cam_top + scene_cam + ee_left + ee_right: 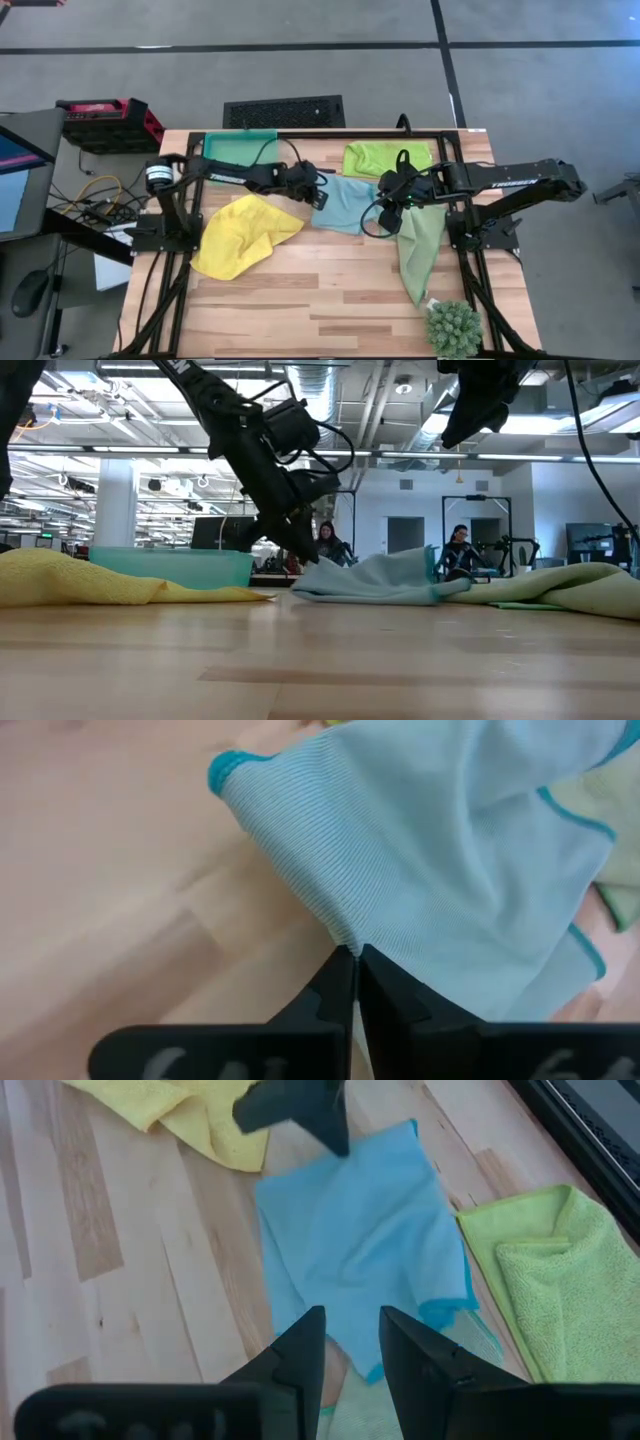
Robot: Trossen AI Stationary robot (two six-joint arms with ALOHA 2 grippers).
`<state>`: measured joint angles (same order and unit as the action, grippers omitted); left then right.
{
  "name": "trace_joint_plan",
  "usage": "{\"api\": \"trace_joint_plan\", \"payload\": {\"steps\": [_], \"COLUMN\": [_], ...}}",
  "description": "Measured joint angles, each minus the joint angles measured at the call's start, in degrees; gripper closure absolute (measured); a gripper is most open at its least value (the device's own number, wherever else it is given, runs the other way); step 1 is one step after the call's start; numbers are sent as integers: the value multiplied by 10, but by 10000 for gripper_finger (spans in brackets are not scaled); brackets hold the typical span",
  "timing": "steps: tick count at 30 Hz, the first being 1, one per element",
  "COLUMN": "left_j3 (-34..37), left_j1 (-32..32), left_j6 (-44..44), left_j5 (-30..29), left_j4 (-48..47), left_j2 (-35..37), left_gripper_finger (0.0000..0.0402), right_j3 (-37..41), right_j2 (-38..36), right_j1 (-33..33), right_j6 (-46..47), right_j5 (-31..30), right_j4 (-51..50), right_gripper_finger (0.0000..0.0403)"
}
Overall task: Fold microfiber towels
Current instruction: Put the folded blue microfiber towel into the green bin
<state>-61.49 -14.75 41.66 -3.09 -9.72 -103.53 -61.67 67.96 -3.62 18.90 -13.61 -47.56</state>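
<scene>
The light blue towel point(347, 204) lies mid-table, with my left gripper point(321, 194) shut on its left edge. A yellow towel point(240, 236) lies crumpled to its left. The lime green towel point(385, 158) lies at the far side, and the sage green one point(418, 252) stretches toward the near right. My right gripper point(352, 1335) hangs open above the blue towel's right side, touching nothing. My left gripper pinches the light blue towel's left edge point(350, 942) between its two shut fingers. The fingers slant down from the table's left. That edge is drawn up off the wood point(312, 564), and the rest of the towel lies on the table; one layer or several, I cannot tell.
A teal tray point(240, 148) stands at the far left of the table. A small spiky plant point(453, 328) sits at the near right corner. Bare wood point(320, 290) spans the near middle. People sit in the room behind the table.
</scene>
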Motion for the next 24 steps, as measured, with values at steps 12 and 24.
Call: {"api": "trace_joint_plan", "payload": {"steps": [12, 24], "left_j3": [-45, -150], "left_j1": [-50, -126], "left_j6": [-66, -143], "left_j5": [13, 2], "left_j4": [-142, -319], "left_j2": [33, 34], "left_gripper_finger": [401, 401], "right_j3": [0, 0], "right_j2": [0, 0], "right_j1": [0, 0], "right_j6": [0, -9], "right_j5": [6, 32], "right_j4": [3, 5], "right_gripper_finger": [283, 283]}}
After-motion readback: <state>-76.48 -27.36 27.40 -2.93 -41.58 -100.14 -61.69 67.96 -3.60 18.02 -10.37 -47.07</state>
